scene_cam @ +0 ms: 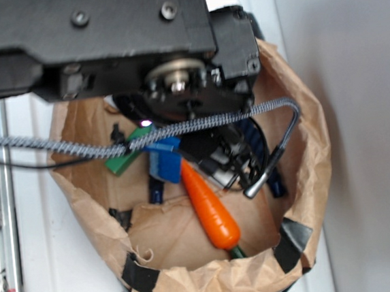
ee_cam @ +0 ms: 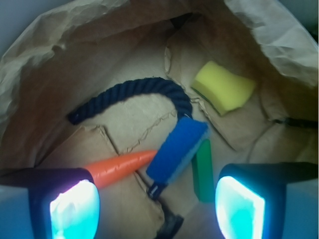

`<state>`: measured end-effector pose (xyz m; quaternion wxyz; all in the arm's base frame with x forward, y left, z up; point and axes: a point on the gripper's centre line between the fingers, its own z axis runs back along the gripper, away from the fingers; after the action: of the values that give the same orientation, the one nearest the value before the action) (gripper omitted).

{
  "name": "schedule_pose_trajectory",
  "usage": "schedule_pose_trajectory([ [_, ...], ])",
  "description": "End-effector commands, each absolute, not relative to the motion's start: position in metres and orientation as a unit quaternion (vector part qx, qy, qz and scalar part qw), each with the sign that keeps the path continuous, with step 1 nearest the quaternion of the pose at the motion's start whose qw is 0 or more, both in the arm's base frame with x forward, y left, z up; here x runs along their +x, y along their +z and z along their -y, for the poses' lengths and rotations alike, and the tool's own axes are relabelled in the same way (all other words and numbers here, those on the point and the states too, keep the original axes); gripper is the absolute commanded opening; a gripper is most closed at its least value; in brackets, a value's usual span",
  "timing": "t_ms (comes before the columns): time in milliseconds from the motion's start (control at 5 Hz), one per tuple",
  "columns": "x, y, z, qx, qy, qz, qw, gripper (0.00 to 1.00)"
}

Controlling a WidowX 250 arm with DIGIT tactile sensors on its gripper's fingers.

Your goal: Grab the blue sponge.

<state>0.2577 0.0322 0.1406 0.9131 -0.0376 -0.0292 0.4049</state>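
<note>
The blue sponge (ee_cam: 175, 150) lies tilted on the floor of a brown paper bag (ee_cam: 60, 74), bright blue face up with a paler layer along its right side. In the exterior view the blue sponge (scene_cam: 165, 161) shows under the arm, between a green block and a carrot. My gripper (ee_cam: 157, 206) hangs above it, open, with nothing between the two glowing pads (ee_cam: 75, 209). The sponge sits just ahead of the gap between the fingers. In the exterior view the gripper (scene_cam: 226, 153) is mostly hidden by the arm and cable.
An orange carrot (ee_cam: 119, 167) touches the sponge's left end; a green block (ee_cam: 203, 169) lies along its right. A dark navy rope (ee_cam: 129, 97) curves behind, a yellow sponge (ee_cam: 223, 90) further back right. Paper bag walls (scene_cam: 307, 177) surround everything. A braided cable (scene_cam: 180, 130) crosses above.
</note>
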Motion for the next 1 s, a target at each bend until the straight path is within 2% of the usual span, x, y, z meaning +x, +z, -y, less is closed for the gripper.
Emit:
schedule_pose_trajectory([
  [0, 0.265, 0.099, -0.034, -0.023, 0.394, 0.053, 0.917, 1.0],
  [400, 0.253, 0.053, -0.015, 0.006, 0.376, 0.07, 0.924, 1.0],
  [600, 0.247, 0.041, -0.013, 0.02, 0.366, 0.077, 0.927, 1.0],
  [800, 0.242, 0.04, -0.014, 0.028, 0.386, 0.097, 0.917, 0.0],
])
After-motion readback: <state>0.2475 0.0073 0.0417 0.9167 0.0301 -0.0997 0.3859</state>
